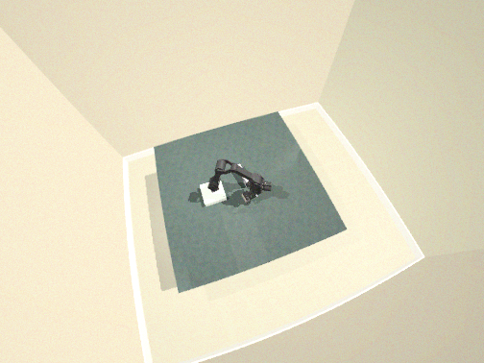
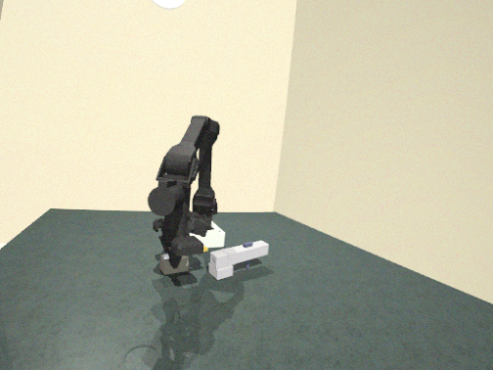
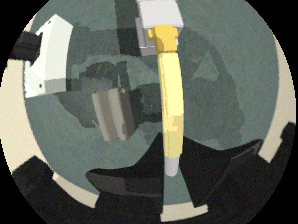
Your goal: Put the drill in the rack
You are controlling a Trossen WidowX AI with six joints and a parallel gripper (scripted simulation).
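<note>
A yellow drill (image 3: 172, 90) (image 2: 205, 249) with a grey tip is between the fingers of my gripper (image 3: 165, 135), which is shut on it near the tip. In the exterior view the drill's yellow end shows just left of the pale grey housing (image 2: 240, 254) (image 3: 160, 15), with a small gap. In the wrist view that end overlaps the housing. A small blue key (image 2: 247, 244) sits on top of the housing. The grooved taupe rack (image 3: 101, 115) (image 2: 167, 266) stands on the table, left of the drill in the wrist view, partly behind the arm in the exterior view.
The arm's white base block (image 1: 213, 196) (image 2: 215, 238) (image 3: 56, 60) stands at the left in the top view and behind the arm in the exterior view. The arm (image 1: 247, 174) arches from it over the dark green table top (image 1: 259, 230).
</note>
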